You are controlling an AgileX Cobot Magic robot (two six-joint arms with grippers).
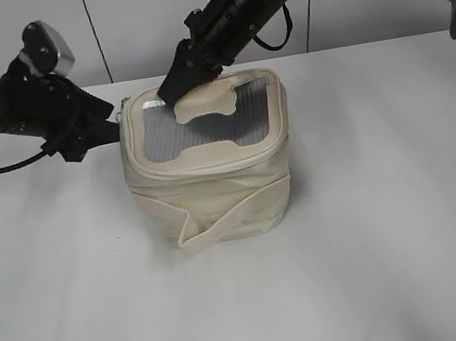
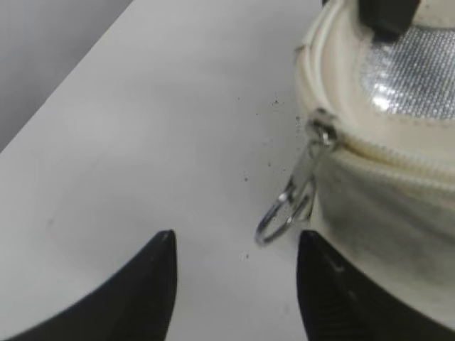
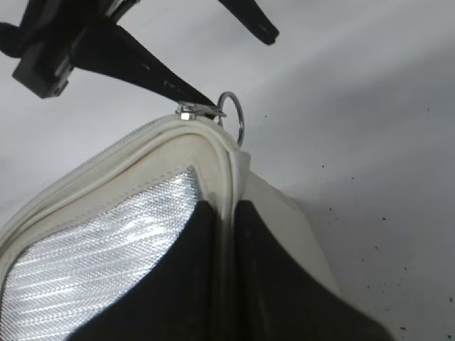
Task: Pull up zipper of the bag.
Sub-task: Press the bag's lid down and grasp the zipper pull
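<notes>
The cream bag (image 1: 213, 186) stands mid-table, with a grey mesh top and a cream patch. Its zipper (image 2: 398, 153) runs round the top rim. A silver slider (image 2: 321, 133) with a ring pull (image 2: 284, 209) hangs at the bag's left corner. My left gripper (image 2: 234, 245) is open, and the ring lies between its fingertips, near the right one and not gripped. It sits by that corner in the exterior view (image 1: 111, 124). My right gripper (image 3: 224, 213) is shut on the bag's top rim at the back left (image 1: 175, 87). The right wrist view shows the ring (image 3: 233, 117) and the left gripper's fingers (image 3: 242, 71).
The white table (image 1: 380, 241) spreads around the bag, with small dark specks. A grey panelled wall (image 1: 126, 30) stands behind it. Both black arms reach in from the back, left and right. A flat strap (image 1: 227, 219) wraps the bag's body.
</notes>
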